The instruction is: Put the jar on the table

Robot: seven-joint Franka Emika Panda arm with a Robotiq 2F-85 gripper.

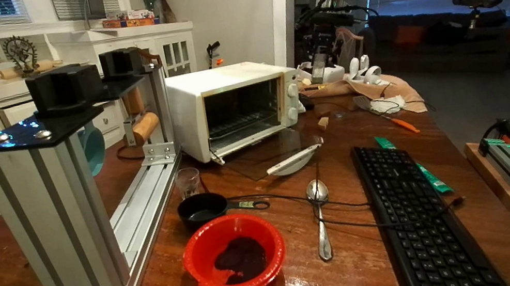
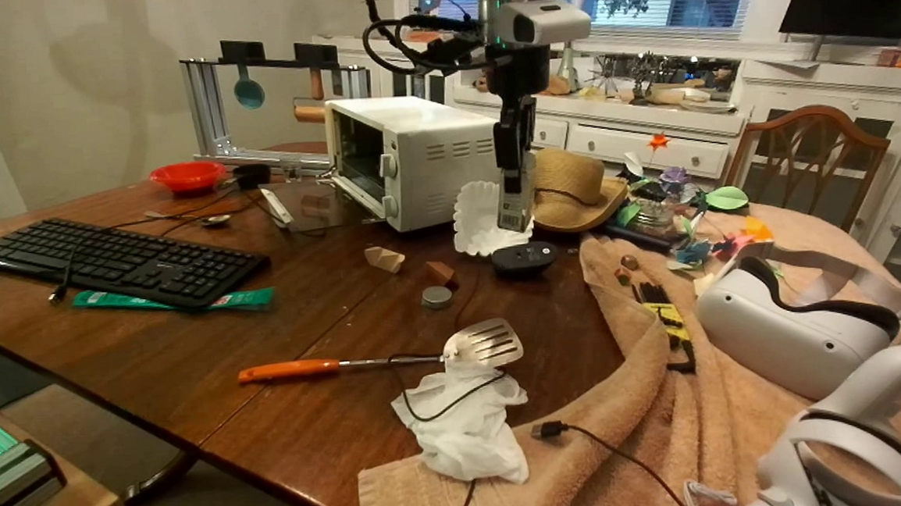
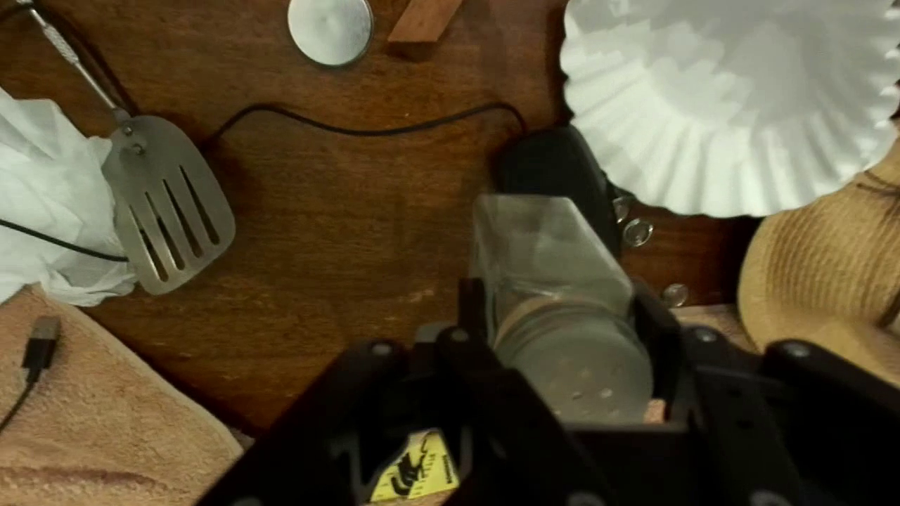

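You have the jar (image 3: pixel 545 246) pinched in the gripper (image 3: pixel 562 309), hanging roughly upright just below it and raised above the worktop (image 3: pixel 337 204). Lower than the gripper, partly hidden behind the jar in your wrist view, lies the black mouse (image 3: pixel 555 161). In that view you see the spatula (image 3: pixel 169 204) well left of the gripper and the straw hat (image 3: pixel 830 267) to its right; in an exterior view, the white oven (image 2: pixel 449 171) stands near the gripper
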